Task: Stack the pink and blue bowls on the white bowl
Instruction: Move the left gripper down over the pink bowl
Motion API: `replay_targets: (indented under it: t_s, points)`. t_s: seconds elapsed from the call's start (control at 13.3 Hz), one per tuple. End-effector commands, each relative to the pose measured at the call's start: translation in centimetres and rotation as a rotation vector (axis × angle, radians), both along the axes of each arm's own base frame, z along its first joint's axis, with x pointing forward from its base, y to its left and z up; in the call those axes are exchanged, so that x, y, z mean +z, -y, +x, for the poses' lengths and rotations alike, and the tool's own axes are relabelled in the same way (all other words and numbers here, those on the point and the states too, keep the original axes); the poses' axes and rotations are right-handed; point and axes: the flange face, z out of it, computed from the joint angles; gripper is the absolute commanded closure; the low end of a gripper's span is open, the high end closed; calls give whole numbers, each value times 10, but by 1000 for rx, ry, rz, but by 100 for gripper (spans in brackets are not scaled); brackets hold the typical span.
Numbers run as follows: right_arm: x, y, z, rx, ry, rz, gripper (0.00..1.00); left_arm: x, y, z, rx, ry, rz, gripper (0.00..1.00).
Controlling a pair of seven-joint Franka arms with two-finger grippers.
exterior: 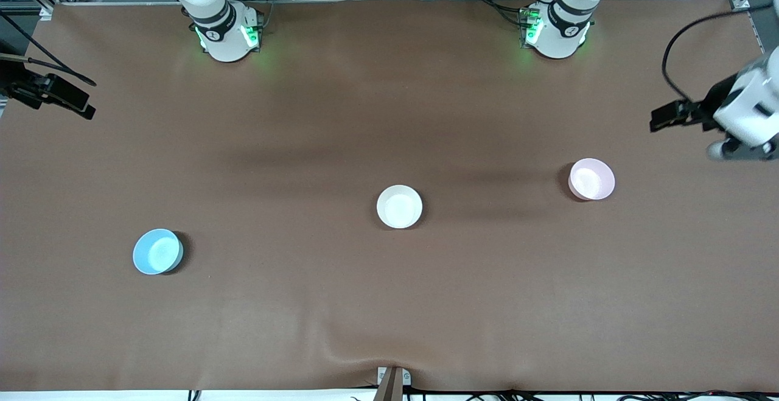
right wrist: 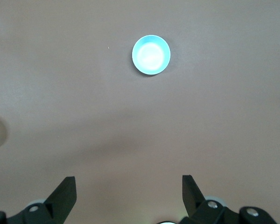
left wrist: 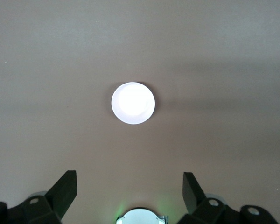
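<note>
Three bowls sit apart on the brown table (exterior: pixel 389 115), all empty: the white bowl (exterior: pixel 399 206) at frame centre, the pink bowl (exterior: pixel 591 179) right of centre, the blue bowl (exterior: pixel 157 251) at lower left. My left gripper (left wrist: pixel 129 186) hangs released at the right edge; my right gripper (right wrist: pixel 129 186) waits spread wide at the left edge, holding nothing.

No readable text, label, brand, number or sign anywhere in these views.
</note>
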Motion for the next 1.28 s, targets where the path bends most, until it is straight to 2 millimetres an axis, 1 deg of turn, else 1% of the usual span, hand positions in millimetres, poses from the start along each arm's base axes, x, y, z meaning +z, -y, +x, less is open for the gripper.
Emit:
replay_targets:
  t_s: [0.0,0.15,0.23,0.3,0.38,0.53,0.6,0.75,0.9,0.98,1.05,1.13,1.21]
  points:
    - [4,-2,0,-13,-3,5,0,-32,0,-1,-46,12,44,0]
    - [4,-1,0,-14,-3,5,0,-72,-6,-4,-104,28,34,0]
    - [4,0,0,-16,-3,5,0,-92,-17,-6,-137,51,26,0]
    - [4,1,0,-17,-3,5,0,-112,-32,-9,-124,63,23,0]
    - [4,1,0,-17,-3,5,0,-132,-35,-13,-122,70,22,0]
    - [5,1,-1,-17,-1,5,0,-170,-48,-25,-120,115,20,0]
    - [5,2,-1,-21,-1,5,0,-194,-49,-35,-124,125,16,0]
    - [5,2,0,-21,1,5,0,-228,-47,-53,-134,168,13,0]
    - [5,2,0,-21,1,5,0,-249,-46,-65,-148,189,10,0]
    - [5,2,0,-21,1,5,0,-254,-47,-66,-149,200,10,0]
    - [5,2,0,-22,1,5,0,-263,-46,-64,-149,204,8,0]
    - [5,3,0,-24,1,5,0,-271,-51,-62,-141,215,8,0]
    - [5,2,0,-22,1,5,0,-278,-62,-60,-128,227,11,0]
